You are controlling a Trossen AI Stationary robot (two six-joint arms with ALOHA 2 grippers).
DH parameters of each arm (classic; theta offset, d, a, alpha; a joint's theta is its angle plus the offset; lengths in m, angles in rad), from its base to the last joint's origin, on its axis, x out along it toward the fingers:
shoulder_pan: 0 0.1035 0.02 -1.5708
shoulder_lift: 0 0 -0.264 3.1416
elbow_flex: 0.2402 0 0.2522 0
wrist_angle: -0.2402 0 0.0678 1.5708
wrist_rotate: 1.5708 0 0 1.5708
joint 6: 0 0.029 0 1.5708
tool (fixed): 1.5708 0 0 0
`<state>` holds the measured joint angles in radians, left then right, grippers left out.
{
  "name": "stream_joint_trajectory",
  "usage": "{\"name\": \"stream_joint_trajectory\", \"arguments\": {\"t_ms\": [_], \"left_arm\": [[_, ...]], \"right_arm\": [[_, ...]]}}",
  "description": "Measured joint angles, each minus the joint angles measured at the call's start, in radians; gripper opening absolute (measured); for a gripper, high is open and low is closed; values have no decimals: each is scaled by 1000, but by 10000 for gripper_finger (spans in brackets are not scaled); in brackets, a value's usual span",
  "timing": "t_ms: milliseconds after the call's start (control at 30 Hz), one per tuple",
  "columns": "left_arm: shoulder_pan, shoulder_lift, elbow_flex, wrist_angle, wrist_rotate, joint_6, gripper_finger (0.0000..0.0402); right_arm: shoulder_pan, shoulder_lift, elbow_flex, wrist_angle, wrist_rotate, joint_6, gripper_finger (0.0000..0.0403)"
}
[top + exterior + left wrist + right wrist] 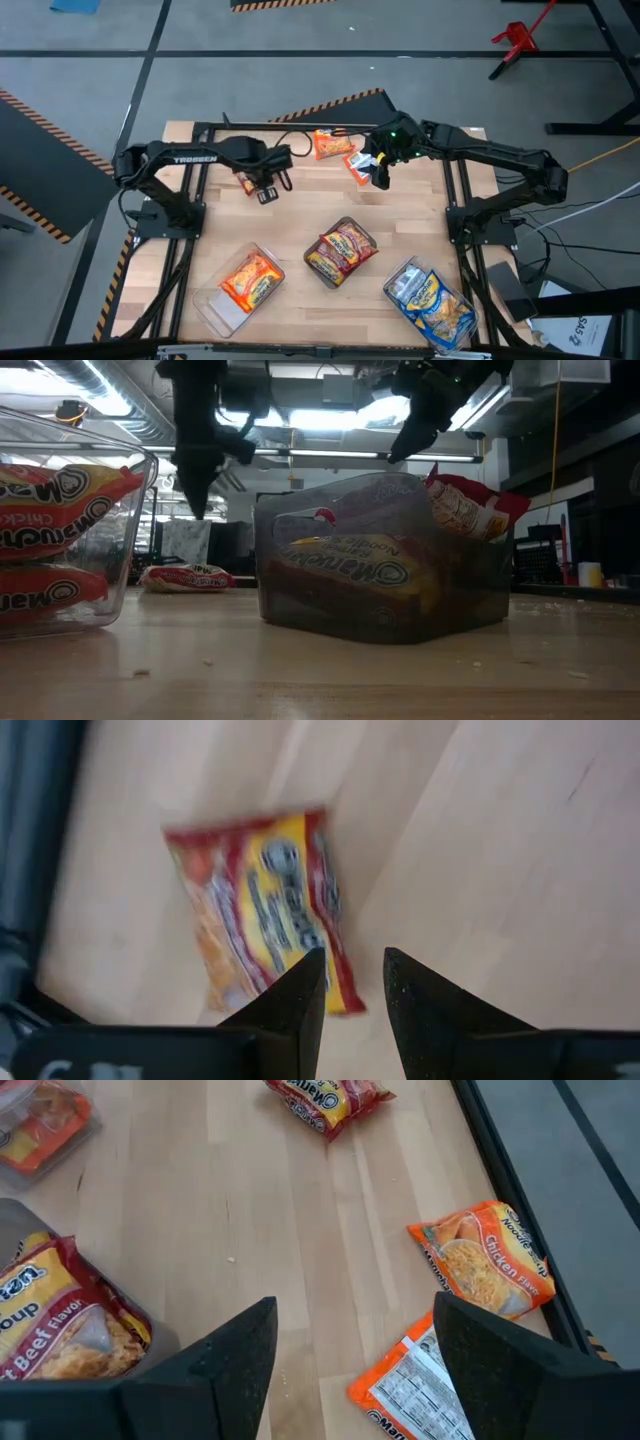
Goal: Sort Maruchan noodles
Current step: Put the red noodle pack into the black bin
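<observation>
A dark red Maruchan packet lies flat on the table's far left part. My left gripper hovers above its edge, open by a narrow gap, clear of it in the low view. Two orange packets lie flat by the far edge. My right gripper is partly open above the table beside them, holding nothing. Near the front, the orange tray, the dark red tray and the blue-and-white tray each hold packets.
The three clear trays stand along the near half of the table. A dark metal frame borders the tabletop at the left, right and far sides. Bare wood lies between the grippers and the trays.
</observation>
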<state>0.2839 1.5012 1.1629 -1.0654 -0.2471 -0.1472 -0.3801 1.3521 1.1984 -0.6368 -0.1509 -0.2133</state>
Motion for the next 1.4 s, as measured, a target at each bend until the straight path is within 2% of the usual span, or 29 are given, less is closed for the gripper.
{"name": "stream_joint_trajectory", "arguments": {"t_ms": [133, 200, 300, 433, 567, 833, 1000, 1233, 1400], "left_arm": [[-53, -123, -1, 66, -45, 59, 95], [-55, -214, -44, 143, 15, 91, 94], [-53, -378, -185, 305, 71, 70, 94], [-58, -552, -371, 387, -20, -20, 94], [-60, -644, -480, 420, -71, -154, 94], [-59, -662, -583, 499, -99, -224, 94], [-59, -655, -589, 559, -115, -245, 94], [-59, -654, -589, 572, -196, -264, 94], [-59, -654, -589, 582, -114, -192, 101]], "right_arm": [[0, 0, 0, 0, 0, 0, 253], [0, 0, 0, 0, -4, 0, 253], [0, 1, 0, 3, -42, -1, 253], [0, 10, 0, 22, -71, -2, 253], [0, 16, 0, 55, -70, -4, 253], [0, 25, 1, 70, -78, 5, 253], [0, 25, 1, 69, -78, 28, 253], [0, 25, 1, 69, -77, 28, 253], [0, 25, 1, 68, -77, 28, 253]]}}
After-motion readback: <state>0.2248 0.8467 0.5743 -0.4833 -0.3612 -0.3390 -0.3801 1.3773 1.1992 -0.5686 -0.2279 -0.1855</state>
